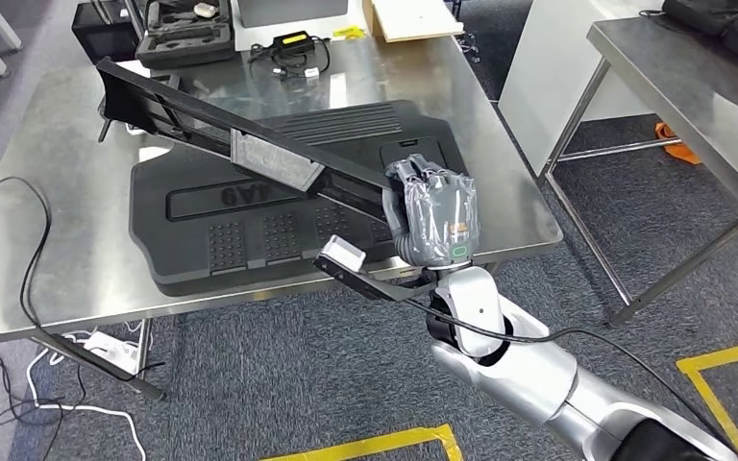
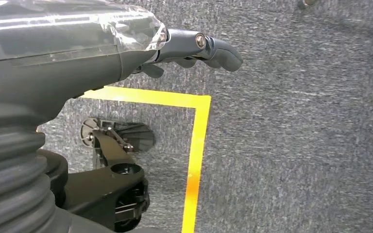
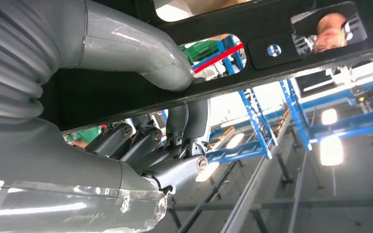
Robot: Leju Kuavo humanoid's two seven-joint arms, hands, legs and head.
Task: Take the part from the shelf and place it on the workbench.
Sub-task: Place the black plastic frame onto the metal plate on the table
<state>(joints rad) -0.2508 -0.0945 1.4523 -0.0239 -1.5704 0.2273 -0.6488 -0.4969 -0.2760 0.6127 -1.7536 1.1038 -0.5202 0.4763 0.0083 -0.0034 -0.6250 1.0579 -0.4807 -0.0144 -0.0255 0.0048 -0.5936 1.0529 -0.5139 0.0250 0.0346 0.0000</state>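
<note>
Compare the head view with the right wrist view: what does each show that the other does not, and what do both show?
Head view alone: the steel workbench, a black moulded panel lying on it, grey carpet with yellow tape. Right wrist view alone: blue racking and ceiling lights beyond the hand. Both: the right hand gripping the long black part.

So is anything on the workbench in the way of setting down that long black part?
Yes. The right robot hand holds the long black part over the workbench, where a large black moulded panel lies directly beneath it, covering much of the surface.
</note>
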